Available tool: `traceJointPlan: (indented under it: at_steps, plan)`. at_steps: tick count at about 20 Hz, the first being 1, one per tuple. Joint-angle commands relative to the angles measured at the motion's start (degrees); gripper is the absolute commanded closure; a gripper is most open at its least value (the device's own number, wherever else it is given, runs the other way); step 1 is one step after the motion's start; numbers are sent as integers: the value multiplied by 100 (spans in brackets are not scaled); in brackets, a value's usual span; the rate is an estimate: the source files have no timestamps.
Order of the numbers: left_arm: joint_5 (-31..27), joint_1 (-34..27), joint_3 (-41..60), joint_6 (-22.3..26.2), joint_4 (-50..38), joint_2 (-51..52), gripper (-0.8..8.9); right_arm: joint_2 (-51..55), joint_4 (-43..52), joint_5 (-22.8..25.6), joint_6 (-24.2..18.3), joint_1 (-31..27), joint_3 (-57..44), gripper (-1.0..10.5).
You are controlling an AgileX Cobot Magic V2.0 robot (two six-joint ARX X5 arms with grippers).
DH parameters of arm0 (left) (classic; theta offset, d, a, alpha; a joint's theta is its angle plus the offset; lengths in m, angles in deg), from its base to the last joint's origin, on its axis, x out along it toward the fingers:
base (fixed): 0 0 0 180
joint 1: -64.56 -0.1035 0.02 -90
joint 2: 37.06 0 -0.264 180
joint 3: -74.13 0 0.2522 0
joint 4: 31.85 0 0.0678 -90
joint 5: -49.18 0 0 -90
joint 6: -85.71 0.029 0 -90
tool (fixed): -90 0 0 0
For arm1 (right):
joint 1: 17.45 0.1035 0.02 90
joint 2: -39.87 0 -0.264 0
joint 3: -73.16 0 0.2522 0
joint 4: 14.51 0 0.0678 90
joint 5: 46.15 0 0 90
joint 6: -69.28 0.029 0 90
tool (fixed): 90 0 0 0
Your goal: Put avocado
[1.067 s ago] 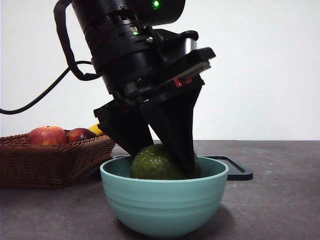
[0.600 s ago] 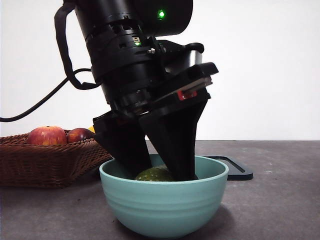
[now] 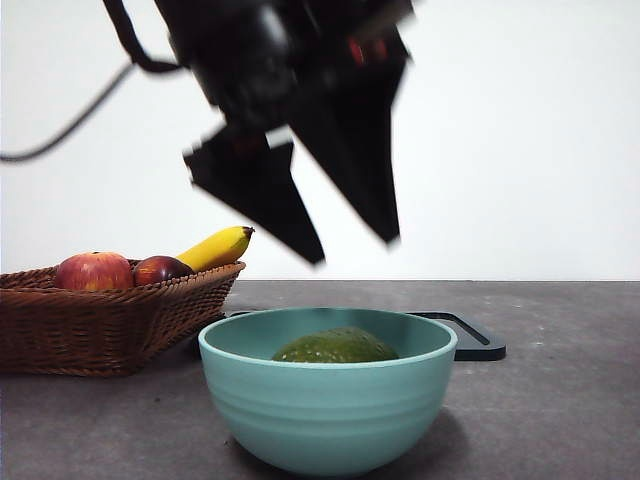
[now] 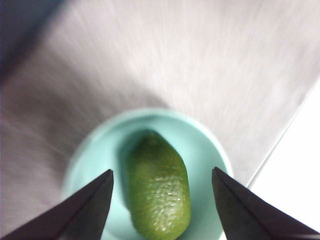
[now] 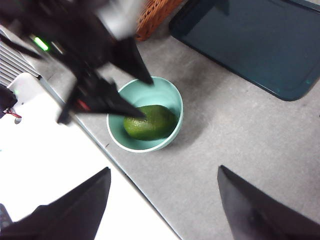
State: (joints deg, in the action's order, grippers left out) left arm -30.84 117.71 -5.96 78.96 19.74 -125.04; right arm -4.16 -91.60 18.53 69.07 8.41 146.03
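Grey tabletop (image 3: 560, 400) stretches back to a plain white wall. At the left edge of the front view a wicker basket (image 3: 110, 325) holds a red apple (image 3: 93, 272), a dark round fruit (image 3: 160, 269) and a banana (image 3: 215, 247); a dark tray (image 3: 470, 335) lies behind the teal bowl (image 3: 325, 405). The avocado (image 3: 335, 347) lies in that bowl. Half a second ago my left gripper (image 3: 355, 250) reached into the bowl; now it hangs above, jaws spread and empty (motion-blurred). My right gripper (image 5: 162, 200) waits high, jaws apart.
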Motion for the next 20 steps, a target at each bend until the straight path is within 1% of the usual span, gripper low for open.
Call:
traceJointPlan:
  at_steps: [1,4,9,12,15,18,20]
  plan:
    - [-11,-131,-114,-24,-15,345,497,-50,116,9,-31,42,101,605]
    - [-11,-503,-114,-24,-20,960,498,-57,205,9,-26,42,101,605]
    - [-11,-1366,-111,-24,33,1947,498,-273,256,7,-26,42,101,605]
    - [-11,-1875,-81,-20,269,2415,498,-463,380,7,-26,42,101,605]
    - [-4,-2251,221,-17,485,2868,498,-699,505,0,-26,42,101,604]
    - [334,-2387,822,-20,605,3377,498,-975,623,-15,-26,42,101,605]
    - [754,-2387,1137,22,815,3659,498,-1154,758,-20,-26,44,101,605]
